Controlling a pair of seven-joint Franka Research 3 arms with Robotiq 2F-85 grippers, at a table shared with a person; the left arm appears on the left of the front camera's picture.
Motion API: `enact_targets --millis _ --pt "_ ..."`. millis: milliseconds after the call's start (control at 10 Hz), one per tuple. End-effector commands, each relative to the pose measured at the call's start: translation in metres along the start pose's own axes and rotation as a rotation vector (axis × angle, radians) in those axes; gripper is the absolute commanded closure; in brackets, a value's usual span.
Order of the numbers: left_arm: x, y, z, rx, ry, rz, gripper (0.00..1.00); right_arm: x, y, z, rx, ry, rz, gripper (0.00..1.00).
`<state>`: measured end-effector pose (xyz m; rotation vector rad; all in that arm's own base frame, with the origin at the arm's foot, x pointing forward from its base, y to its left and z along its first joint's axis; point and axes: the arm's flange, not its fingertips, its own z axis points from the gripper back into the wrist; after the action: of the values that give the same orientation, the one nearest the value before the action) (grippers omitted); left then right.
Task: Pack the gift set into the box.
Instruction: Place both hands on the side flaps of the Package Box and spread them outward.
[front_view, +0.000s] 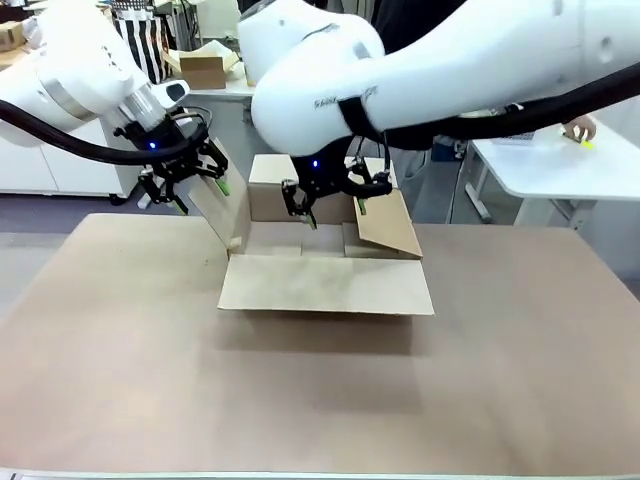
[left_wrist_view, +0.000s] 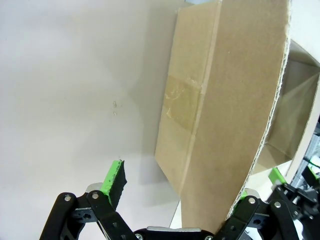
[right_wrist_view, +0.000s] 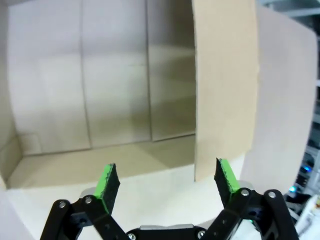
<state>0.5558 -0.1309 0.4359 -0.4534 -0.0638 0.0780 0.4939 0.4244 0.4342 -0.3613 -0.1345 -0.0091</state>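
Observation:
The box (front_view: 325, 285) is a brown cardboard carton in the middle of the table, with all four flaps open. My left gripper (front_view: 190, 185) is open at the box's raised left flap (front_view: 225, 210). In the left wrist view this flap (left_wrist_view: 225, 100) stands between the spread fingers of the left gripper (left_wrist_view: 180, 197). My right gripper (front_view: 330, 200) hangs open over the box's inside, next to the tilted right flap (front_view: 390, 225). Seen from the right wrist, the right gripper (right_wrist_view: 166, 180) holds nothing above the bare box floor (right_wrist_view: 115, 110). The gift set is out of view.
The brown table (front_view: 120, 340) has free room in front of the box and to both sides. A small open carton (front_view: 205, 68) sits on a far table. A person's hand (front_view: 578, 128) rests on a white table (front_view: 550, 165) at the right.

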Motion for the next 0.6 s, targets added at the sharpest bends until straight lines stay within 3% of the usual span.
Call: enact_targets --millis 0,500 --pt "0.001 -0.002 0.002 0.021 -0.006 0.009 0.0 0.014 0.02 -0.008 -0.115 -0.035 -0.048 0.0" --pt "0.001 -0.002 0.002 0.021 -0.006 0.009 0.0 0.029 -0.021 -0.052 -0.31 -0.03 -0.165 0.0"
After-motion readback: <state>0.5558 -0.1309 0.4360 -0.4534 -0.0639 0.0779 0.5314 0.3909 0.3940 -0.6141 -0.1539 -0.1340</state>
